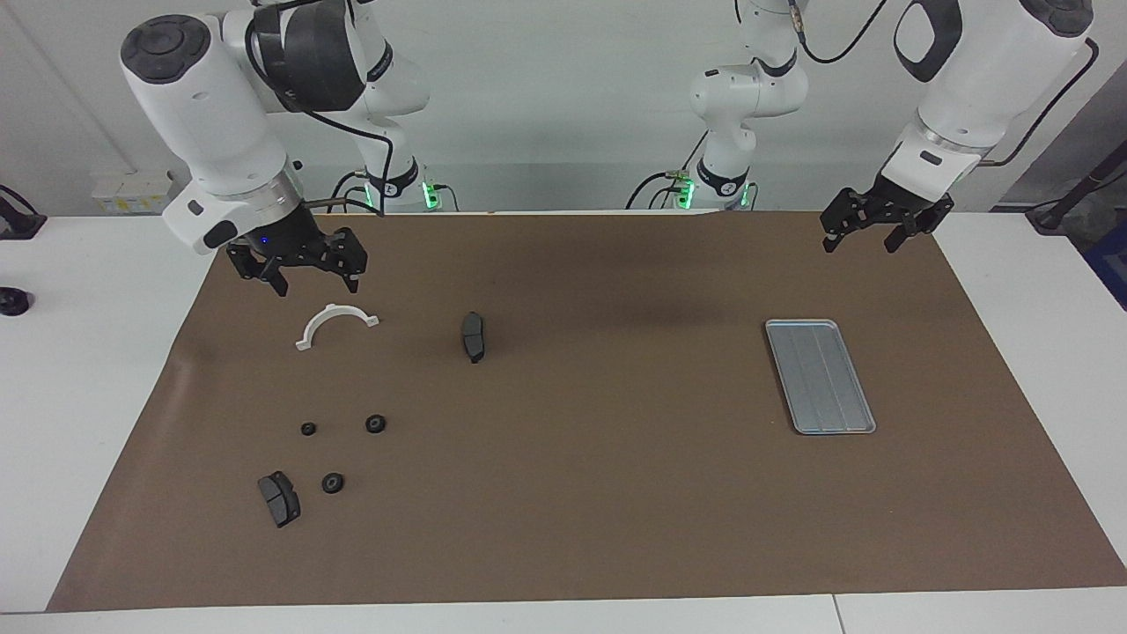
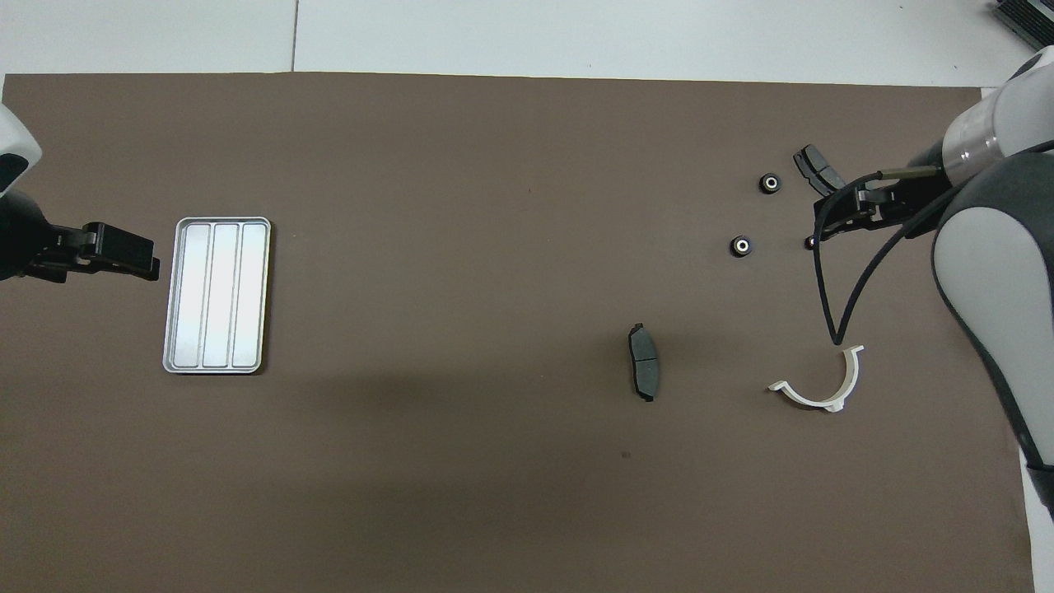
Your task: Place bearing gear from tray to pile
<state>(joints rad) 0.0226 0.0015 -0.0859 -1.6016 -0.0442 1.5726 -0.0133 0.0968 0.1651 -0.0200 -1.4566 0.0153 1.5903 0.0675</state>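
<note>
The right gripper [image 1: 304, 269] hung in the air over the brown mat [image 1: 581, 493], above the pile, beyond the white half-ring [image 1: 335, 322], at the right arm's end of the table. Its two fingers were spread wide and held nothing.

Farther from the robots than the half-ring lay the pile [image 1: 339, 445]. It was three small black round gears, close together but not touching. A dark flat pad [image 1: 279, 498] lay just beside the farthest gear. Another dark pad [image 1: 473, 335] lay alone, nearer the middle of the mat.

At the left arm's end of the table sat the tray [image 1: 820, 376], flat on the mat. It had nothing in it. Only its shiny ribs showed. In the overhead view too the tray [image 2: 217, 295] was bare.

The left gripper [image 1: 874, 232] hung in the air over the mat, beside the tray, on the left arm's side. Its fingers were also spread wide and held nothing.

So the job looked done, or very nearly. No gear was left in the tray, no gripper carried one, and all three gears lay in the pile. I could not see anything left to move.

The tray's long side ran away from the robots, with its ribs going the same way. It was turned just a little, so its far end leaned toward the right arm's end of the table. The gears were round and lay flat with their holes facing up, so they pointed no special way.
</note>
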